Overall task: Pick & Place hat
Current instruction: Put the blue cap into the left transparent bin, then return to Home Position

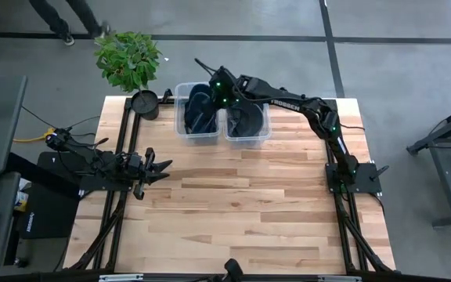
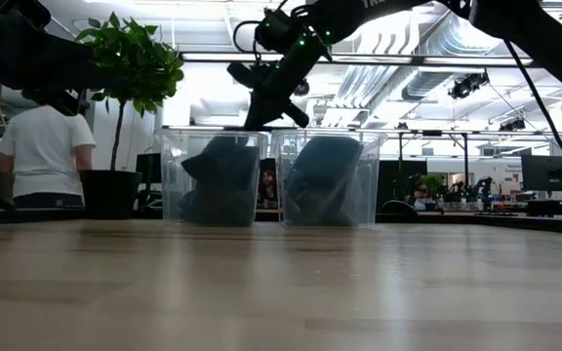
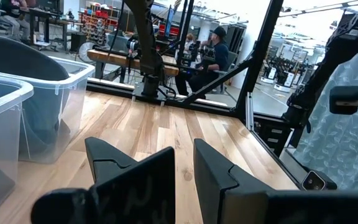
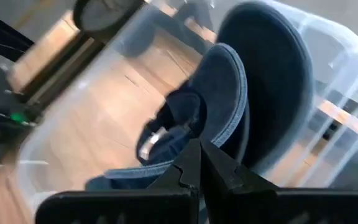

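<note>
Two clear bins stand side by side at the table's far edge. The left bin (image 1: 178, 117) holds a dark blue hat (image 1: 198, 110) (image 2: 220, 180); the right bin (image 1: 266, 129) holds another dark hat (image 1: 245, 119) (image 2: 325, 180). My right gripper (image 1: 210, 88) (image 2: 254, 119) is shut and points down just above the left bin's rim. Its wrist view looks past the shut fingers (image 4: 199, 155) onto the hat's stitched brim (image 4: 232, 81) and a strap buckle (image 4: 148, 143). My left gripper (image 1: 161, 166) (image 3: 184, 168) waits open, low at the table's left side.
A potted plant (image 1: 128, 59) (image 2: 130, 68) stands at the table's far left corner beside the left bin. A person (image 2: 42, 146) stands beyond the table on that side. Bare wood (image 1: 241, 204) stretches from the bins to the near edge.
</note>
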Robot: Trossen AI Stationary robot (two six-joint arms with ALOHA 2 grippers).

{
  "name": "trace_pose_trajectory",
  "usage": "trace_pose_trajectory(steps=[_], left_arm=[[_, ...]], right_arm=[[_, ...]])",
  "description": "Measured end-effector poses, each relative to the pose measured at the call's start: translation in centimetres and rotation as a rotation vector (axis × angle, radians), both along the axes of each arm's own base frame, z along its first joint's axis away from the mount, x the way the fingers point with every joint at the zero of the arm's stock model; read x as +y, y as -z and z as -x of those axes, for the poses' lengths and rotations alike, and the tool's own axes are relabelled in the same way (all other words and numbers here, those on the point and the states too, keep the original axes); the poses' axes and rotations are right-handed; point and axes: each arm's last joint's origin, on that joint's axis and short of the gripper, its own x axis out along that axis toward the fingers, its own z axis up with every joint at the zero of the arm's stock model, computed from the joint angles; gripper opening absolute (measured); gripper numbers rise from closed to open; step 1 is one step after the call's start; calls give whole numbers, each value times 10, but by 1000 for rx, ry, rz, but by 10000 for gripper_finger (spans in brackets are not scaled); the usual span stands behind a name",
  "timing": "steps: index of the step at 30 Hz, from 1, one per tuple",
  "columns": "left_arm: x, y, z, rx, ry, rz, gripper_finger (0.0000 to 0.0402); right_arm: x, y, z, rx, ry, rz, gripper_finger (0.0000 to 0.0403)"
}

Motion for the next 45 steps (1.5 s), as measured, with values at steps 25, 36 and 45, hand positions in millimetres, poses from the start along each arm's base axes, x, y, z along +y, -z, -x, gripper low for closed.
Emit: trace_pose_trajectory(steps=[25,36,45], left_arm=[[0,0,0,1,0,0,0],[0,0,0,0,1,0,0],[0,0,0,0,1,0,0]], right_arm=[[7,-42,17,-86,-54,46,0],[79,-124,69,-20,-223,304,0],[148,-90,106,-204,-351,318,0]])
